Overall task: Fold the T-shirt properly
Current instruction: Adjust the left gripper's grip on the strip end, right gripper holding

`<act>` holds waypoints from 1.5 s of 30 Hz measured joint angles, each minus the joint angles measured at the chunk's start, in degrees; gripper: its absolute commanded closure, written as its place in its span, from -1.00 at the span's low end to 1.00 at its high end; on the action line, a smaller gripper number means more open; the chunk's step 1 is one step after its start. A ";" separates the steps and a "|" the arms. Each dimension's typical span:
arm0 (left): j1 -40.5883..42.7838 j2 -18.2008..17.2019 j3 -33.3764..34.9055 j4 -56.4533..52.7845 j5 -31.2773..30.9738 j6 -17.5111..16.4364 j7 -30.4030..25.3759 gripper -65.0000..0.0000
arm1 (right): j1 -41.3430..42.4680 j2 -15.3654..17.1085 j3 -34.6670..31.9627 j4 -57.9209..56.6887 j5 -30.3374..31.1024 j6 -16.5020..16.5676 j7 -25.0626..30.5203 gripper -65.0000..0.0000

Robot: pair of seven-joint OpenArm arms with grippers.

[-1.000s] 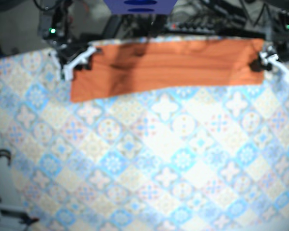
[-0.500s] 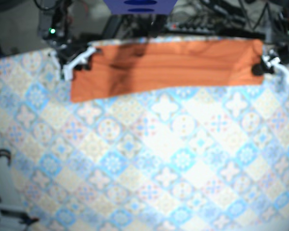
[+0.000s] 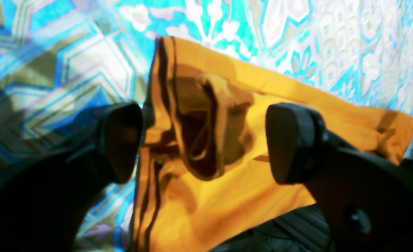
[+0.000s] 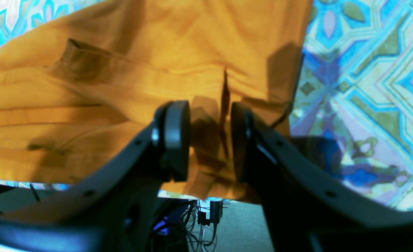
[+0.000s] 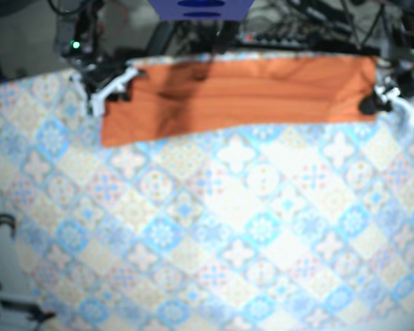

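A: T-shirt (image 5: 238,96) nearly done?

B: Partway, I'd judge. It lies as a long narrow band along the far edge of the worktop (image 5: 214,234), so the lengthwise folds look done. Folding it end to end is left.

A: Your hands?

B: My left hand (image 3: 203,140) is spread wide over one end. My right hand (image 4: 210,140) is narrowly apart at the other, clamping nothing.

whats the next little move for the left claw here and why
Probably close the left claw on the T-shirt. Its pads stand wide apart over the strip's layered end, gripping nothing, while the right claw sits narrow around a crease at the other end. Both ends likely need holding before the next fold.
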 measured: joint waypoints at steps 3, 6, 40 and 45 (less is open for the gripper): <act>0.17 -0.11 0.87 0.00 -0.24 -0.04 -1.11 -0.69 | -0.02 -0.02 0.00 -0.02 0.00 0.00 -0.04 0.40; 0.55 0.79 0.92 0.26 -0.94 -0.04 -2.40 -0.69 | 0.00 -0.04 -0.02 -0.04 0.02 0.02 -0.02 0.40; 7.48 1.77 1.14 5.88 -2.54 -0.68 -3.37 -0.68 | 0.09 -0.02 0.00 -0.17 0.00 0.00 -0.02 0.40; 7.48 1.77 1.14 5.88 -2.38 -0.44 -3.48 -0.41 | 0.11 -0.04 0.00 -0.17 0.02 0.00 0.00 0.40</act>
